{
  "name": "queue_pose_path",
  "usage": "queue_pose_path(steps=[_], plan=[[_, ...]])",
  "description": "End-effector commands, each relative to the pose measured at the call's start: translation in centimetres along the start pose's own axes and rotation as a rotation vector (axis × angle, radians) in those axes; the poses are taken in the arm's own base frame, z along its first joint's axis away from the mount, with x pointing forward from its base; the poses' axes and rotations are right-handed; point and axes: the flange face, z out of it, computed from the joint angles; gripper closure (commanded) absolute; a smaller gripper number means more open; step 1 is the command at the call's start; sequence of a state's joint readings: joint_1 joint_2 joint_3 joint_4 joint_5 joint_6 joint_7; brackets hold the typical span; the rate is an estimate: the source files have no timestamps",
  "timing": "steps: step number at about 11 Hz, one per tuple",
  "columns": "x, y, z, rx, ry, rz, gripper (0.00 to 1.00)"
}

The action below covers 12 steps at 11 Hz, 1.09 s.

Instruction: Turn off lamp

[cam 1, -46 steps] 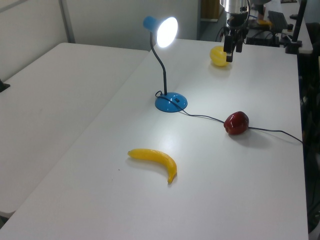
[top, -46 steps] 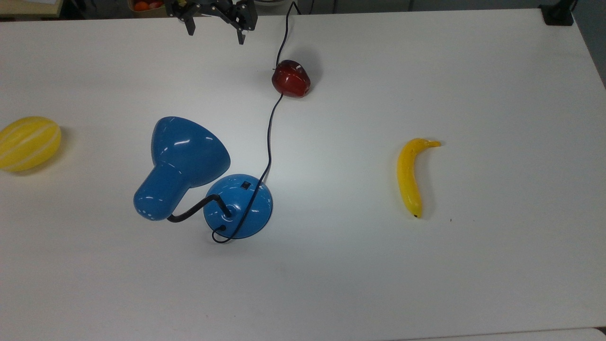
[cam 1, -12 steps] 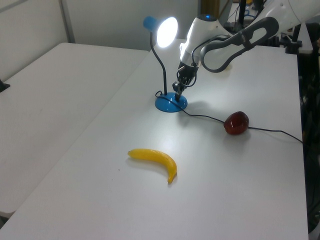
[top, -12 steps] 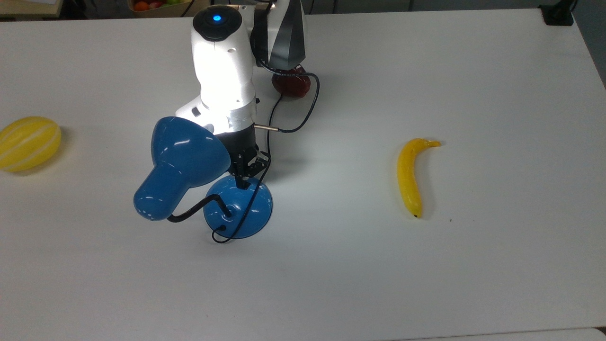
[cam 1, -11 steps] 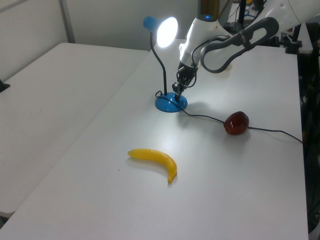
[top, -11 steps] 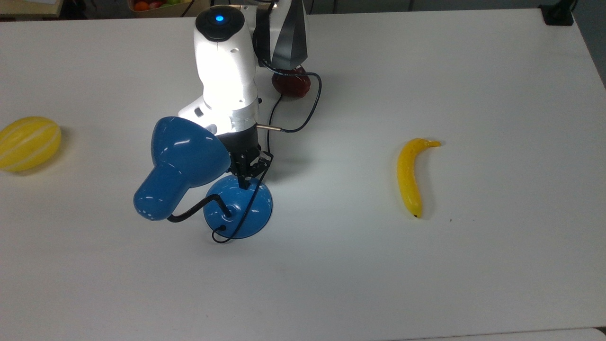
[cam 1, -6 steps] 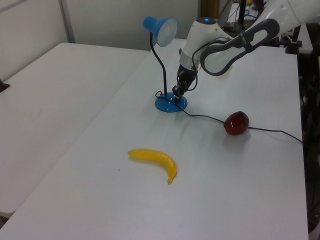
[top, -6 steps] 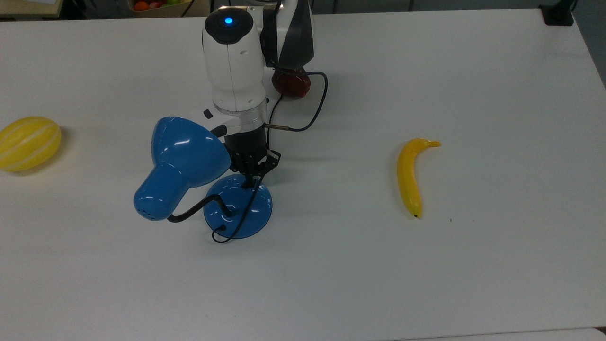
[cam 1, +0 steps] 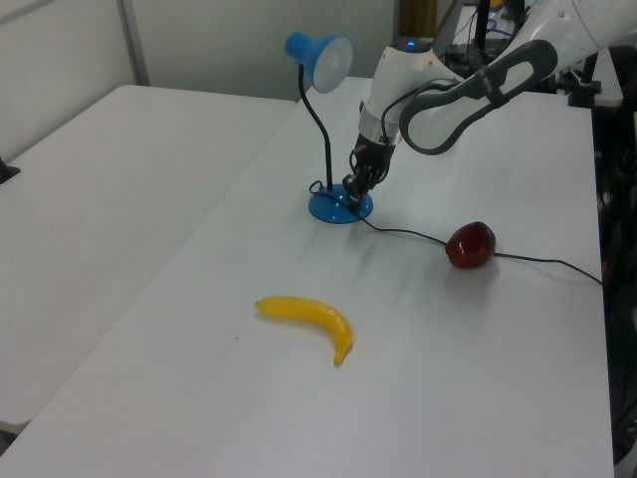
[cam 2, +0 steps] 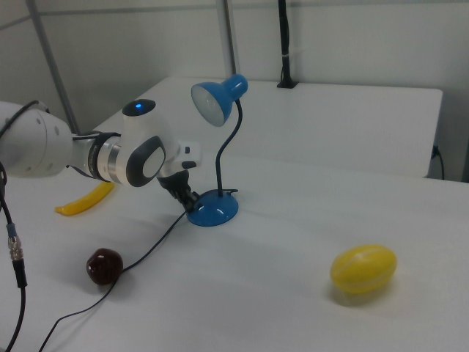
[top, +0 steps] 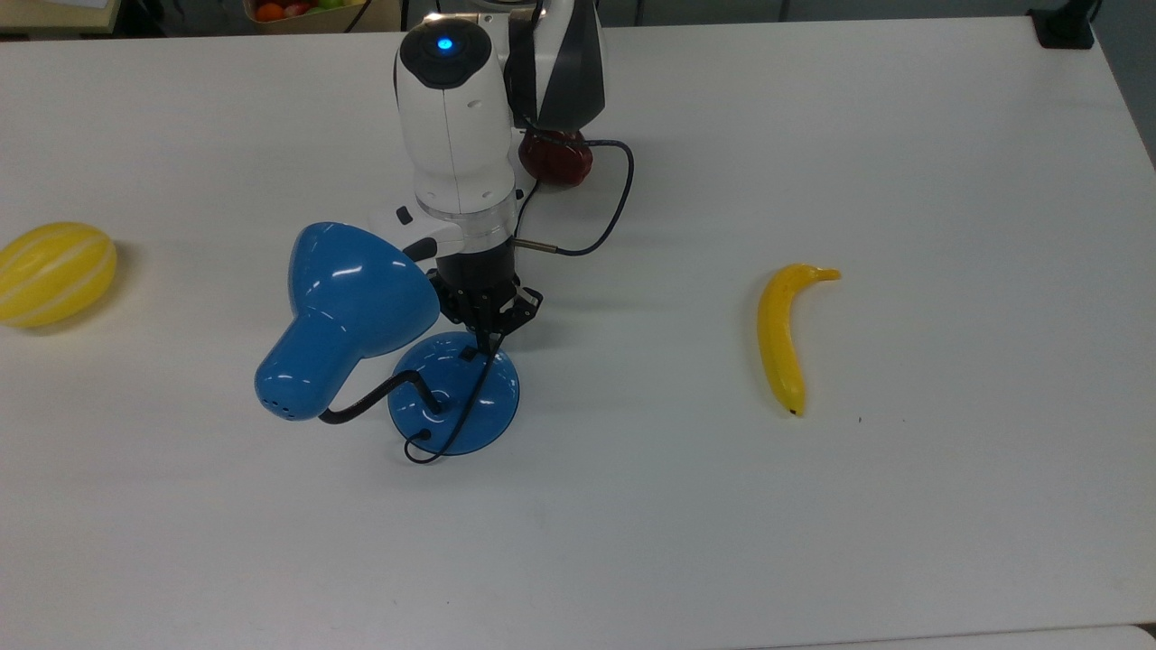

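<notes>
The blue lamp stands on the white table, its bell shade (top: pixel 359 296) on a black gooseneck above the round base (top: pixel 452 402). The shade (cam 1: pixel 324 56) is dark, with no glow inside. My gripper (top: pixel 488 339) points down at the back edge of the base, right beside the small black switch (top: pixel 467 354), fingers shut together with nothing between them. In the left view the gripper (cam 1: pixel 352 189) sits just over the base (cam 1: pixel 333 209). In the right view the gripper (cam 2: pixel 192 201) is at the base's (cam 2: pixel 217 211) left side. The black cord (top: pixel 470 397) crosses the base.
A red apple (top: pixel 555 159) lies on the cord behind my arm. A banana (top: pixel 781 338) lies off to the top view's right, a yellow melon (top: pixel 54 271) at the top view's left edge. The cord (cam 1: pixel 537 261) trails past the apple (cam 1: pixel 470 244).
The lamp's light has gone out; it glowed a second ago. My gripper has shifted slightly to the top view's right at the switch. Earlier still, it came in from the table's far edge.
</notes>
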<state>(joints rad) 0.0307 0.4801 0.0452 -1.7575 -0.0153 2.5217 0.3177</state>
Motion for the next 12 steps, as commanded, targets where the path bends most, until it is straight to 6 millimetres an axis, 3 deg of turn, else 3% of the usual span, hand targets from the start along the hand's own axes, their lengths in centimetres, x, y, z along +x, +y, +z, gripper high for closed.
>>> queue_pose_path(steps=[1,3,4,5,8,12], plan=[[-2.2,1.9,-7.5,-0.087,-0.186,-0.016,0.95],[-4.5,2.8,-13.7,-0.133,-0.288,-0.077,0.72],[-5.8,3.8,-16.1,-0.151,-0.288,-0.083,0.39],[-6.8,4.4,-18.1,-0.155,-0.27,-0.079,0.0],[-8.5,5.6,-21.6,-0.165,-0.295,-0.062,0.0],[-8.5,6.4,-22.9,-0.156,-0.295,-0.082,0.0]])
